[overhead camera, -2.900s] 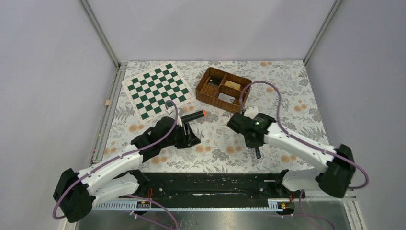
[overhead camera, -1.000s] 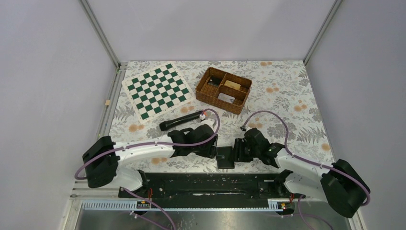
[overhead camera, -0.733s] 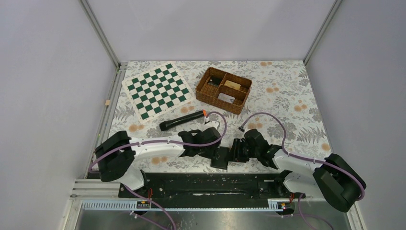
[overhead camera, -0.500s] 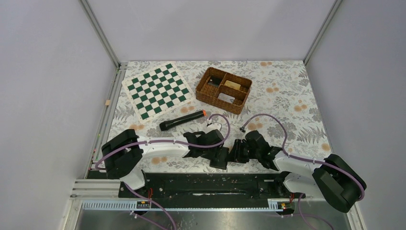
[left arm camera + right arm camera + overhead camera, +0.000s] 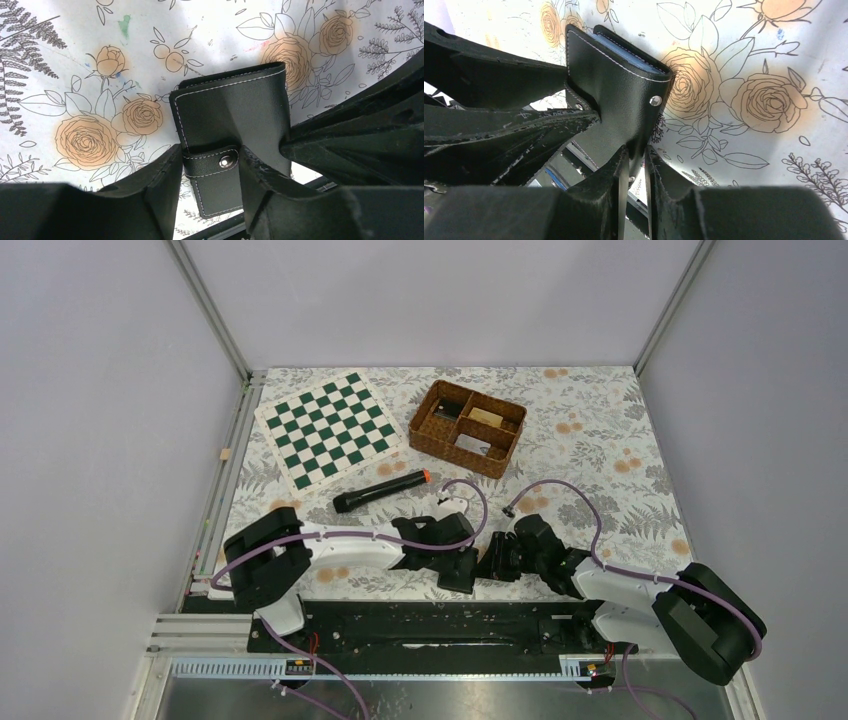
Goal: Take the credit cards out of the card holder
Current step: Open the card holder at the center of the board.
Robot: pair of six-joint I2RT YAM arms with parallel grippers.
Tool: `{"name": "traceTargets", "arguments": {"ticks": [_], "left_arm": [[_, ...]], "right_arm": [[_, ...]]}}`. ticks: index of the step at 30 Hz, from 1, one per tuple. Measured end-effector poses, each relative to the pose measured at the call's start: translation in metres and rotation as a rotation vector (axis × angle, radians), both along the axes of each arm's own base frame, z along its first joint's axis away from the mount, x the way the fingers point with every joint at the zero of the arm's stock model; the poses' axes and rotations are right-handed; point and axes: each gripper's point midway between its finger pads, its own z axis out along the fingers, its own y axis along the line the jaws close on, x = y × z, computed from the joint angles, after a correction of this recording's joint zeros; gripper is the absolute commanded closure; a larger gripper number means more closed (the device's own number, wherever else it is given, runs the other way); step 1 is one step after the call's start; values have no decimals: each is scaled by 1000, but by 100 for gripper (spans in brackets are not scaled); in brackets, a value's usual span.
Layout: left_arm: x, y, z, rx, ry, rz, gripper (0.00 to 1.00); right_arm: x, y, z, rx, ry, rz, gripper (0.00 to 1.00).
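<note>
Overhead, shows the left gripper (image 5: 462, 562) and the right gripper (image 5: 491, 562) nose to nose at the near edge of the flowered table (image 5: 600, 430), with the card holder (image 5: 457, 581) a dark flat shape low between them, too crowded by black fingers to read either grip from here. Farther back, well apart from all that, places a black cylinder (image 5: 380, 490) with an orange tip, a green-and-white chessboard (image 5: 328, 430) behind it to the left and a brown wicker basket (image 5: 424, 422) to the right. Next, from the left wrist, looks down on the card holder (image 5: 235, 110) folded shut, black with pale stitching, a tab (image 5: 202, 167) with a metal stud lying across its outer face. Finds the left gripper (image 5: 210, 162) still part open over the holder, one finger to each side of the tab. Catches the right gripper's fingers (image 5: 350, 145) reaching in from the right and meeting the same holder. Lastly, from the right wrist, has the right gripper (image 5: 636, 162) nearly closed, pinching the near end of the card holder (image 5: 619, 85) by its thin black cover. Reveals blue-grey layers (image 5: 624, 50) along the far edge, and the left gripper's fingers (image 5: 509, 95) pressing in from the left. Cannot tell whether the holder rests on the table or hangs just above it.
</note>
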Motion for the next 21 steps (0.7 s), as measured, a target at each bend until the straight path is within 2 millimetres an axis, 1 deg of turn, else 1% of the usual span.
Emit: {"name": "traceTargets", "arguments": {"ticks": [3,5,8,10,12,14,16,18,21], "left_arm": [[1,0,1,9,-17,2,78],[1,0,2,13,-24,-2,84],[1,-1,4,19,-36,-9,88],[1,0,4,24,-39,-15,88],[1,0,4,25,-39,-15,81],[1,0,5,29,-39,-14,69],[3,1,7,39,-45,-7,60],[3,7,6,64,-51,-3,55],[3,13,6,91,-55,4,53]], "right_arm": [[0,0,0,0,0,0,76],[0,0,0,-1,0,-1,76],[0,0,0,2,-1,0,76],[0,1,0,4,-1,-1,76],[1,1,0,4,1,-2,77],[1,1,0,5,-1,-2,77],[1,1,0,5,-1,-2,77],[1,1,0,3,0,-3,78],[1,1,0,3,1,-3,78]]}}
